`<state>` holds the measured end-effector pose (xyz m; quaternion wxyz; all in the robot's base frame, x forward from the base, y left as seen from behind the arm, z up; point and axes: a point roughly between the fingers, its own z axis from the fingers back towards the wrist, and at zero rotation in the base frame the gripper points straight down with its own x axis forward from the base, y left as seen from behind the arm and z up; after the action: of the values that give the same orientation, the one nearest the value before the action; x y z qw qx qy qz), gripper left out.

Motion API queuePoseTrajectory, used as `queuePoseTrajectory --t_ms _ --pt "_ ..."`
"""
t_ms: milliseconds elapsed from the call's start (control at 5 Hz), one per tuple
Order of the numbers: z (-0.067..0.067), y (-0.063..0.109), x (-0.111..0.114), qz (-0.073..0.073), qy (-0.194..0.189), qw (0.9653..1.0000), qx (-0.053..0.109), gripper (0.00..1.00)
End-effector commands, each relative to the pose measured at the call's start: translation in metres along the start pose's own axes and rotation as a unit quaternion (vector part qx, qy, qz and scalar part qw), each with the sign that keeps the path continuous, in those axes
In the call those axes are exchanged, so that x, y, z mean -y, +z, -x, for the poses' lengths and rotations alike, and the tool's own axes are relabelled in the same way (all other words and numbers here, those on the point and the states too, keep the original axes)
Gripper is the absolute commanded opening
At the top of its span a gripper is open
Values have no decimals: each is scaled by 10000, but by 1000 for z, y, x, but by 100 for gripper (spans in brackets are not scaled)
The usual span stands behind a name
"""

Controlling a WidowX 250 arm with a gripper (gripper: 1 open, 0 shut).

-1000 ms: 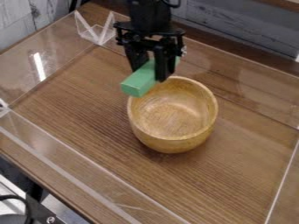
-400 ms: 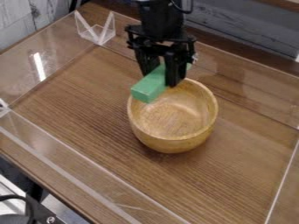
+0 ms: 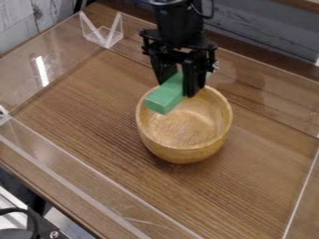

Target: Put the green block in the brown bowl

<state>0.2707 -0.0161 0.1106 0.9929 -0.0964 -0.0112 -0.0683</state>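
The green block [image 3: 165, 96] hangs tilted in the air, clamped between the black fingers of my gripper [image 3: 177, 82]. It hovers over the left rim of the brown bowl [image 3: 187, 142], a round light wooden bowl sitting in the middle of the table. The block's lower end dips just above the bowl's opening without touching it. The arm comes down from the top of the view, and the bowl's inside holds nothing.
Low clear acrylic walls [image 3: 75, 140] ring the wooden tabletop on the left, front and right. A clear plastic bracket [image 3: 103, 31] stands at the back left. A grey plank wall [image 3: 268, 23] runs behind the arm.
The gripper has carried the green block rightward and slightly forward, from outside the bowl's left rim to above its opening. The bowl has stayed put.
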Motion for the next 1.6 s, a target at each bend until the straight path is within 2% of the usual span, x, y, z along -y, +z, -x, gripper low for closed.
queuePoseTrajectory --t_ms 0,200,400,1400 --pt "-4 13 8 -76 -132 9994 321 0" --pt "-5 9 12 -80 -164 9993 327 0" --pt "-3 8 10 -89 -130 9994 299 100" --pt "3 31 -2 -264 25 9992 309 100"
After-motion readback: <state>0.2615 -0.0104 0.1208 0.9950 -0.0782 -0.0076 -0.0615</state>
